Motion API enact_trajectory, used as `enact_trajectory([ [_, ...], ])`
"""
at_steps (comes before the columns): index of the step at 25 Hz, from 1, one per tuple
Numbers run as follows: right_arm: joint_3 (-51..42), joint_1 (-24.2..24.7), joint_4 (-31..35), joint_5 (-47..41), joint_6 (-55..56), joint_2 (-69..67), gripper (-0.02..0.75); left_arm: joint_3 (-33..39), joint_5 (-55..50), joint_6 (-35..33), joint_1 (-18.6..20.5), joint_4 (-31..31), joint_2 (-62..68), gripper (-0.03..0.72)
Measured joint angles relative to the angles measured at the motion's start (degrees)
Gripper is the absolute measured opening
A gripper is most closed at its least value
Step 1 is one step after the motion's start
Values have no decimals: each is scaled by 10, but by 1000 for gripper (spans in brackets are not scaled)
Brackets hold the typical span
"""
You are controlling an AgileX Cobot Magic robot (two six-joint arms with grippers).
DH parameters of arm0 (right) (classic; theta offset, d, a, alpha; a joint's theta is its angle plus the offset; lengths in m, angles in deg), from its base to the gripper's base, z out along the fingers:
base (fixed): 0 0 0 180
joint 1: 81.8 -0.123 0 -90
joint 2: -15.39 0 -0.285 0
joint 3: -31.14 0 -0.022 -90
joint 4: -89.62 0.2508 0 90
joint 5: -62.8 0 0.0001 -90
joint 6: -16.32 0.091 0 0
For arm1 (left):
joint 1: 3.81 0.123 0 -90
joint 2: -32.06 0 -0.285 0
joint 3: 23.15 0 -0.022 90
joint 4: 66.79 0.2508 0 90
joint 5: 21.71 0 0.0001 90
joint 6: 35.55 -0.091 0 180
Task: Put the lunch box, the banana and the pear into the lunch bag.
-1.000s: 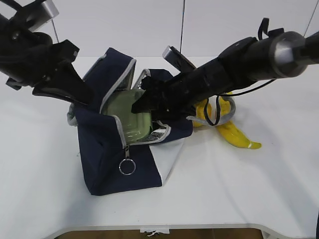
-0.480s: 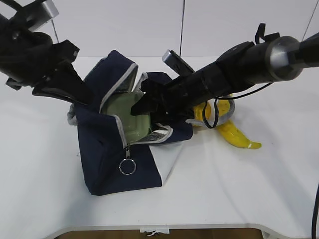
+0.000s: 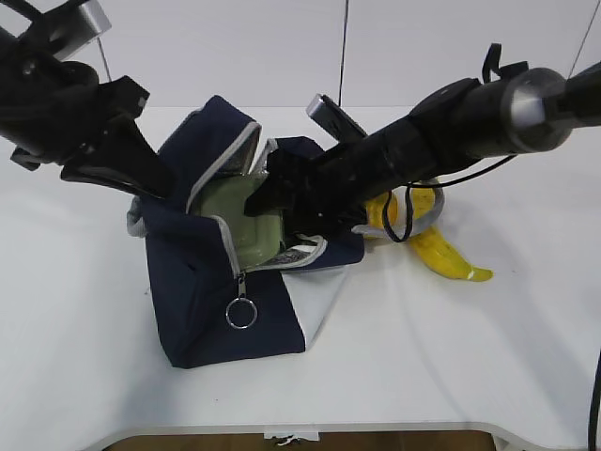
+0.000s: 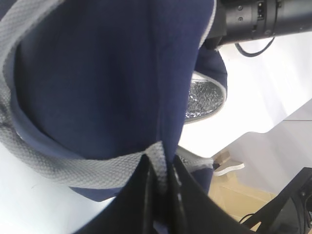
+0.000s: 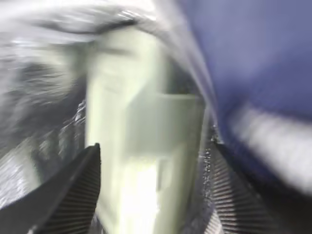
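The left fingers (image 4: 161,195) pinch the lunch bag's (image 3: 202,301) navy edge. The right fingers (image 5: 78,190) stand spread either side of the lunch box (image 3: 249,221) inside the bag. The banana (image 3: 441,254) lies right on the white worktop (image 3: 451,348), before a pale wall (image 3: 282,47).

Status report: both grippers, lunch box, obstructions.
Left gripper shut on lunch bag edge. Right gripper open, straddling lunch box inside bag. Banana outside on table, clear of the opening.

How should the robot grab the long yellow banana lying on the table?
Probably across the curved middle of the long yellow banana, coming from above: it lies flat on the white table, slim enough for the jaws, with the far end tucked behind the arm.
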Motion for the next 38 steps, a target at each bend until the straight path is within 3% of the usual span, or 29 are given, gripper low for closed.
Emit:
enact_trajectory([
  [8,14,29,-19,-59,-1,1,541,0,-2,0,0,4,0,15],
  [9,42,34,-55,-85,-1,12,542,0,-3,0,0,4,0,15],
  [14,91,35,-91,-137,13,27,543,0,-4,0,0,4,0,15],
  [24,215,35,-230,-264,112,28,543,0,-4,0,0,7,0,15],
  [25,249,35,-268,-273,136,29,543,0,-4,0,0,7,0,15],
  [31,313,35,-357,-279,193,32,543,0,-5,0,0,10,0,15],
  [35,318,35,-463,-283,244,49,543,0,-7,0,0,12,0,15],
  [38,318,35,-579,-286,305,82,543,0,-8,0,0,15,0,15],
])
